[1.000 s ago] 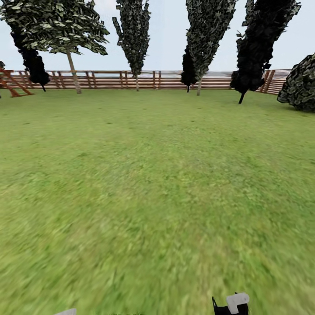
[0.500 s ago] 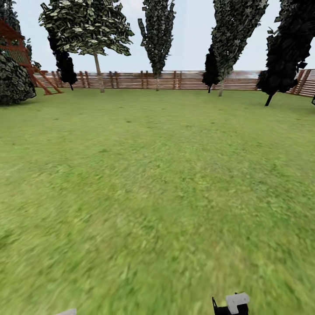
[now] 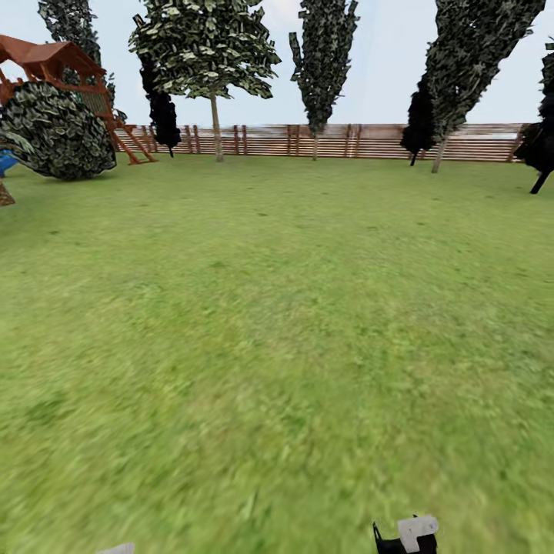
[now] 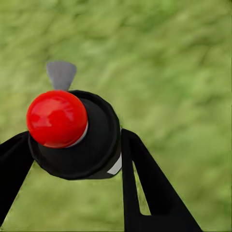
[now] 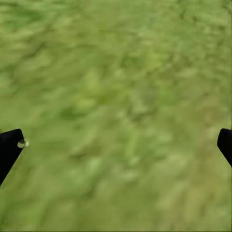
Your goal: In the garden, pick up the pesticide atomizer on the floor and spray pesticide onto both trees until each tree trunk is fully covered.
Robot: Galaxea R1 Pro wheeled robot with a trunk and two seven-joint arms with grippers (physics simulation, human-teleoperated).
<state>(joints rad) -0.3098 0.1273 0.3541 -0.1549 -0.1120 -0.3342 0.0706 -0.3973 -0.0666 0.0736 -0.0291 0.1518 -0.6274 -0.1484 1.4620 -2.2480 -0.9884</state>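
The left gripper (image 4: 72, 159) clamps what looks like the red-capped atomizer (image 4: 72, 135); right gripper (image 5: 116, 145) spread wide above lawn (image 3: 277, 323).

Ground: wide green grass lawn (image 3: 277, 323)
Far edge: brown horizontal-slat wooden fence (image 3: 331, 141)
Far left: round dark-green mottled bush (image 3: 54, 132), red-brown wooden play structure (image 3: 61, 65)

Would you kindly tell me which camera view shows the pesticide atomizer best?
The left wrist view: the atomizer, black with a red knob, sits between the left claw's fingers, seen up close above the grass. The head view catches a grey sliver at its bottom edge, too little to identify. The right wrist view looks at lawn.
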